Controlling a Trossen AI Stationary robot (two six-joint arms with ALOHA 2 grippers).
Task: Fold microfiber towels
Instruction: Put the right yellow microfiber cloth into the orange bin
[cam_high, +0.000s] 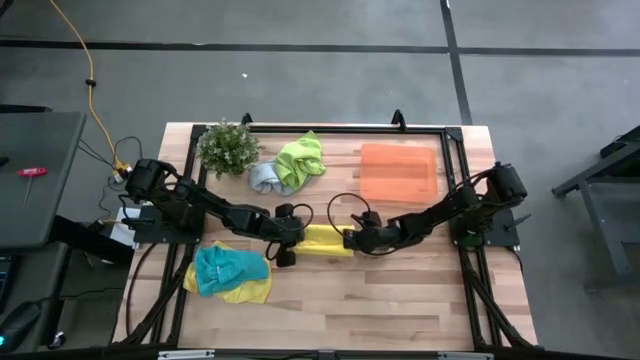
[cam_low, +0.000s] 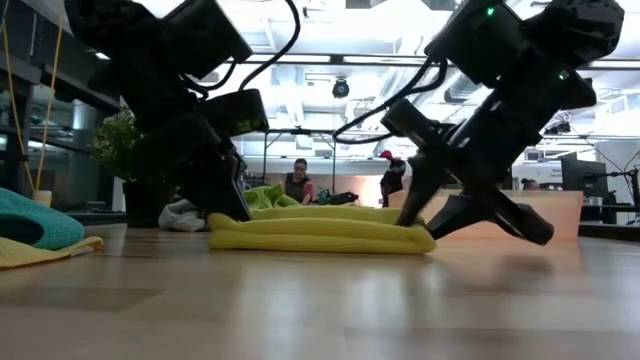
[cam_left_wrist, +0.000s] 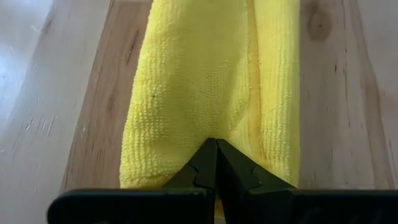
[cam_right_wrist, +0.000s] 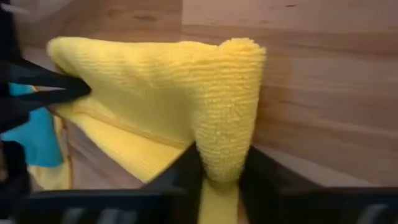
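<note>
The right tool (cam_right_wrist: 221, 180) is closing on a raised fold at one end of the folded yellow towel (cam_high: 322, 240). The left tool (cam_left_wrist: 216, 163), fingers pressed together, pins the towel's other end. The towel lies mid-desk (cam_high: 400, 300), stretched between both tools.

The wooden table (cam_high: 400, 290) carries a folded yellow towel (cam_high: 322, 240) in the middle, a teal towel (cam_high: 228, 266) on another yellow one (cam_high: 250, 292), a green towel (cam_high: 302, 158), a grey-blue towel (cam_high: 264, 177), an orange tray (cam_high: 398, 172) and a small plant (cam_high: 228, 148).
</note>
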